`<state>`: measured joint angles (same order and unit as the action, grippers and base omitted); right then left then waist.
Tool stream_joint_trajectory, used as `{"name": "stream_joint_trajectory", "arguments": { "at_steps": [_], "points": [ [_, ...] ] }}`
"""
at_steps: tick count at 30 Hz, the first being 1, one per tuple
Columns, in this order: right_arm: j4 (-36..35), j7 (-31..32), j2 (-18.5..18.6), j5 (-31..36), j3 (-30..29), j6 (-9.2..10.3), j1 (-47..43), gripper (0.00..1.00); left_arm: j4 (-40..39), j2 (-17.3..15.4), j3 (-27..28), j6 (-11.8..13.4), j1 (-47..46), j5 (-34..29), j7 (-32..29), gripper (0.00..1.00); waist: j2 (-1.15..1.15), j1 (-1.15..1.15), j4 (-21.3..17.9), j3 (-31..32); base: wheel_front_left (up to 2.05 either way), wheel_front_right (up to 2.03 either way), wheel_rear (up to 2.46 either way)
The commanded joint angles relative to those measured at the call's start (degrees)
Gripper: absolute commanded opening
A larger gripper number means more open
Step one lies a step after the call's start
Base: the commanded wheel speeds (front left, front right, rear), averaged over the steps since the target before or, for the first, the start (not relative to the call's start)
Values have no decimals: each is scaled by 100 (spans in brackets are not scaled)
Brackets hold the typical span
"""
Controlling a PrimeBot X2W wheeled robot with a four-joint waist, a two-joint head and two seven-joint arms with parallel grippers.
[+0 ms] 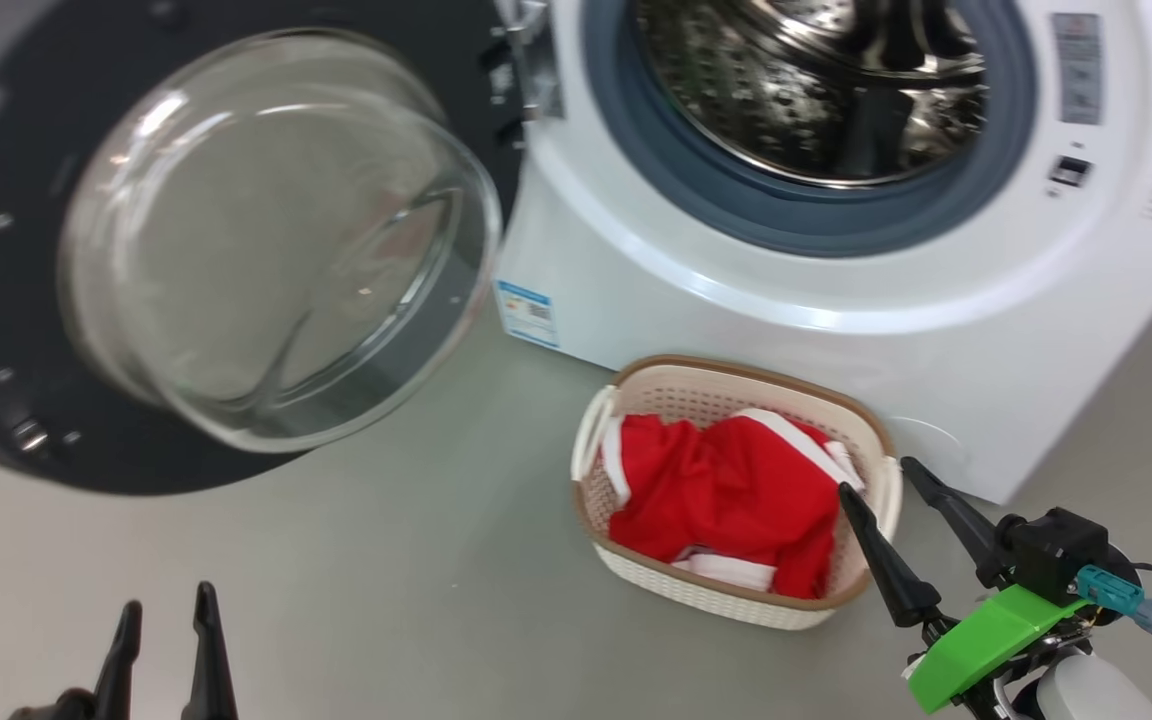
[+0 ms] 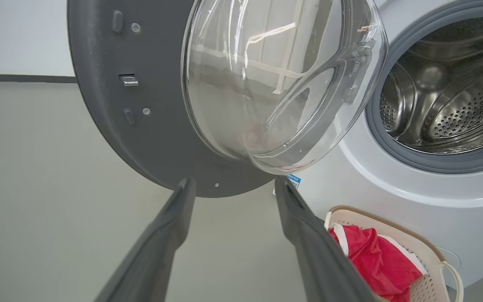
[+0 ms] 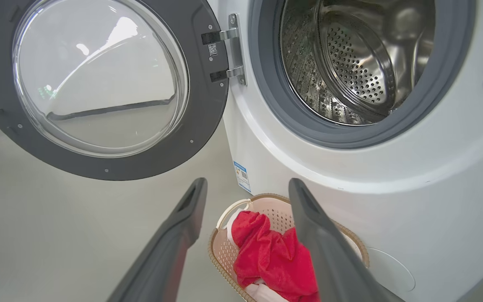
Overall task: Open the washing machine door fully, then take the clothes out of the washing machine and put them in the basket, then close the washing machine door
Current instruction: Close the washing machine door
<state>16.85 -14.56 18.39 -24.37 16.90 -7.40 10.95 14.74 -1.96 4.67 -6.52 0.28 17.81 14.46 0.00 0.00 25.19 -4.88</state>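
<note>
One step is looking left to do: the clothes (image 1: pixel 726 490) are lying red and bunched in the basket (image 1: pixel 736 368), what shows of the steel drum (image 1: pixel 816 80) is looking bare, and the washing machine door (image 1: pixel 266 240) is hanging wide open. Trouble could be starting close in. The right fingers (image 1: pixel 886 570) are pointing their tips at the basket's rim on its 3 o'clock side, so a careless swing of that arm could be hooking the rim or a white trim band and dragging the load across the floor (image 1: pixel 386 560). Farther out, a push landing on the bulging glass could be sliding off that slick curve, leaving the door ajar; a push too soft could be failing to latch it. Whether the door's lower edge would be clearing the basket on its way round, I cannot tell.

The left fingers (image 1: pixel 206 650) are rising from 7 o'clock in the head view, spread apart and holding nothing; from the wrist they are aiming at the door's dark ring at 12 o'clock, apart from it. The right fingers, at 4 o'clock, are likewise spread and empty, tilting toward 11 o'clock over the basket's edge. The basket is sitting on the floor just in front of the washing machine (image 1: pixel 786 330), at 6 o'clock below the drum opening, with the door swung out to 9 o'clock.
</note>
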Motion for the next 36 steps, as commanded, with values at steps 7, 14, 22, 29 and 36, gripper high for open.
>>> {"name": "stream_joint_trajectory", "arguments": {
  "at_steps": [7,14,22,29,36],
  "points": [
    [-60,-44,66,-58,206,-9,319,100,-116,-92,131,96,70,150,54,100,0,0,473,43,0,0,0],
    [-27,-44,56,-72,307,-9,448,100,-203,-92,144,141,100,218,54,100,0,0,495,3,0,0,0],
    [-27,-44,70,-87,330,-9,498,100,-263,-92,139,160,97,280,54,100,0,0,504,-38,0,0,0],
    [-80,-44,74,-86,293,-9,449,100,-649,-92,435,91,-87,589,54,0,0,0,510,-53,0,0,0],
    [-149,-44,73,-46,223,-9,357,100,-1566,-498,1126,-81,-772,735,54,0,0,0,512,-97,0,0,0]
  ]
}}
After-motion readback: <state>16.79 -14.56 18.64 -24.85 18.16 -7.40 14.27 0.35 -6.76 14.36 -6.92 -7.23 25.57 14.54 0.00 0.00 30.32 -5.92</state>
